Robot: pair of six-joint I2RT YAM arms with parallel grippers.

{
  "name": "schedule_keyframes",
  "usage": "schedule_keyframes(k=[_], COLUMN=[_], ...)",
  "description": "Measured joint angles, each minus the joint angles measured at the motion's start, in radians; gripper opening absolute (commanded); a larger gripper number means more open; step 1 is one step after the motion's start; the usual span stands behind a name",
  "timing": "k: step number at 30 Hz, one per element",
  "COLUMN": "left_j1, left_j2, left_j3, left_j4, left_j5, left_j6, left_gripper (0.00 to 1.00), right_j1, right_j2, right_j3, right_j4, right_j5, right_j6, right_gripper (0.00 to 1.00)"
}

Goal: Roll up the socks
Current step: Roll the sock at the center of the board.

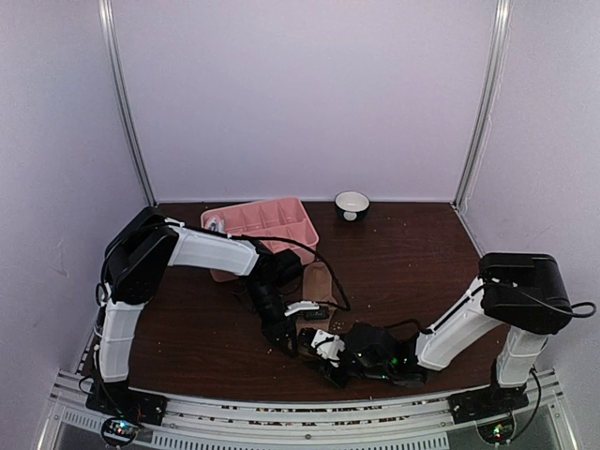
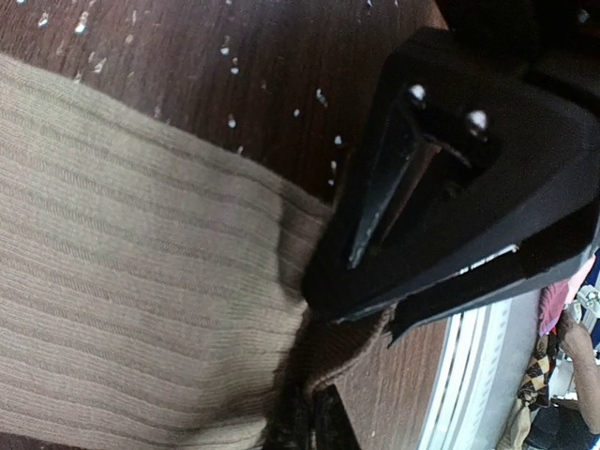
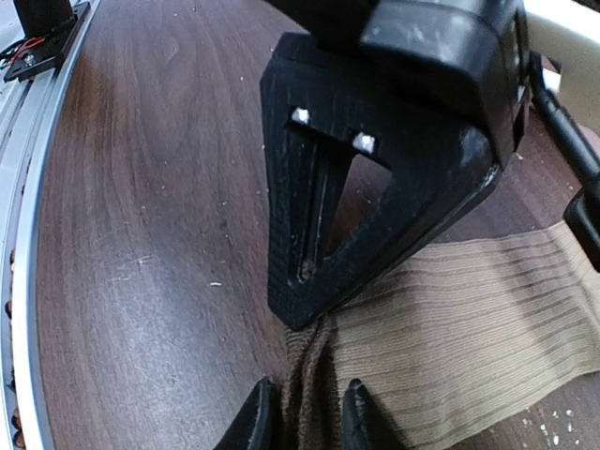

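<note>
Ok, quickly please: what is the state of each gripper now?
Left gripper: shut, pinching the tan sock.
Right gripper: closing on the bunched edge of the same sock.

No legible text, labels or numbers, any view

The top view sits above and behind the arm bases, facing down and forward over the whole surface (image 1: 422,272) to the back wall. Each wrist view sits very near (ribbed fabric fills much of it). Both share the bunched end of the tan sock (image 2: 122,281). The left view catches the right pincer (image 2: 323,295), and the right view catches the left pincer (image 3: 300,309).
</note>
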Motion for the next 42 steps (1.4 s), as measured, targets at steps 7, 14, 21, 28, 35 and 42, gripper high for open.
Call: schedule_keyframes(k=[7, 14, 21, 28, 35, 42], left_j1=[0.0, -0.002, 0.001, 0.003, -0.123, -0.183], left_j2=[0.0, -0.064, -0.216, -0.367, -0.523, -0.497], left_j3=[0.0, -0.082, -0.242, -0.37, -0.44, -0.477], left_j4=[0.0, 0.086, 0.275, 0.396, 0.423, 0.451], left_j5=[-0.001, -0.038, -0.224, -0.291, -0.282, -0.357], left_j6=[0.005, 0.011, 0.007, 0.083, 0.252, 0.347], left_gripper=[0.0, 0.15, 0.19, 0.27, 0.25, 0.24], right_j1=[-0.052, -0.129, -0.165, -0.173, -0.195, -0.201], right_j2=[0.003, 0.014, 0.057, 0.06, 0.088, 0.103], right_j3=[0.009, 0.023, 0.038, 0.031, 0.04, 0.039], right_j4=[-0.011, -0.017, 0.024, 0.023, 0.036, 0.06], right_j5=[-0.088, -0.265, -0.447, -0.512, -0.549, -0.556], right_j6=[0.033, 0.191, 0.338, 0.41, 0.481, 0.541], right_gripper=[0.0, 0.0, 0.0, 0.0, 0.0, 0.0])
